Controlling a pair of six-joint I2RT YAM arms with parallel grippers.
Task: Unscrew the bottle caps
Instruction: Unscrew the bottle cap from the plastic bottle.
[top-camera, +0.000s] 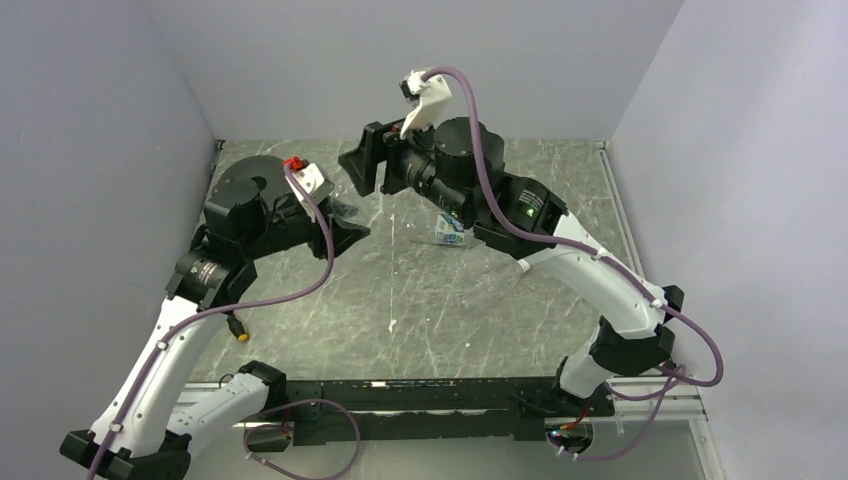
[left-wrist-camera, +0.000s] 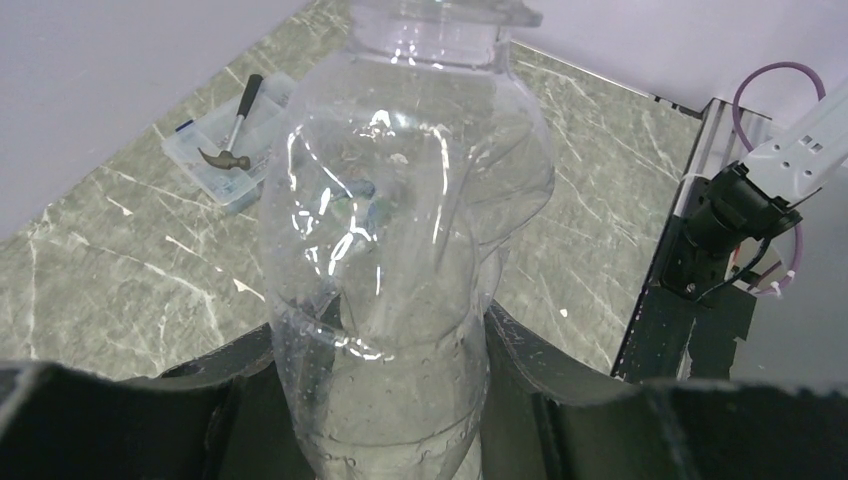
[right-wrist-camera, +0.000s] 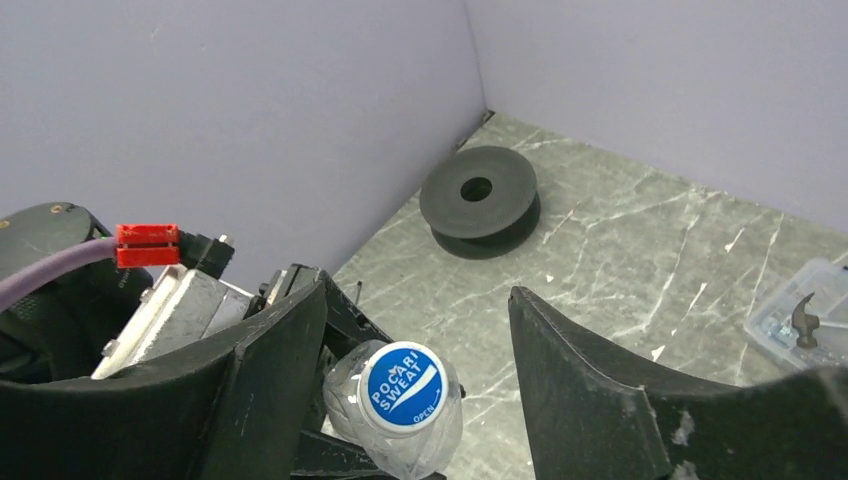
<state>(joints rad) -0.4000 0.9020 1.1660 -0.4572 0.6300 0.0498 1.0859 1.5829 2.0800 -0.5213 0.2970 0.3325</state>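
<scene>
Above the worktop (right-wrist-camera: 620, 230), the left gripper (left-wrist-camera: 380, 360) clamps the bottle (left-wrist-camera: 400, 200). The right gripper (right-wrist-camera: 415, 295), released, straddles the blue cap (right-wrist-camera: 403, 388). Cap not yet unscrewed, by appearance.

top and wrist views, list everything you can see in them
bottle: 1, clear, dented, gripped by the left jaws
cap: 1, blue top, on that bottle, between the right jaws
labelled bottle: 1, clear with blue-and-white label, on the table under the right arm
tray: 1, clear, on the table near a wall
hammer: 1, dark, in the tray
spool: 1, black, on the table near a corner
table: 1, grey marble
left arm: 1, black and white, jaws shut on the bottle
right arm: 1, black and white, jaws open around the cap
</scene>
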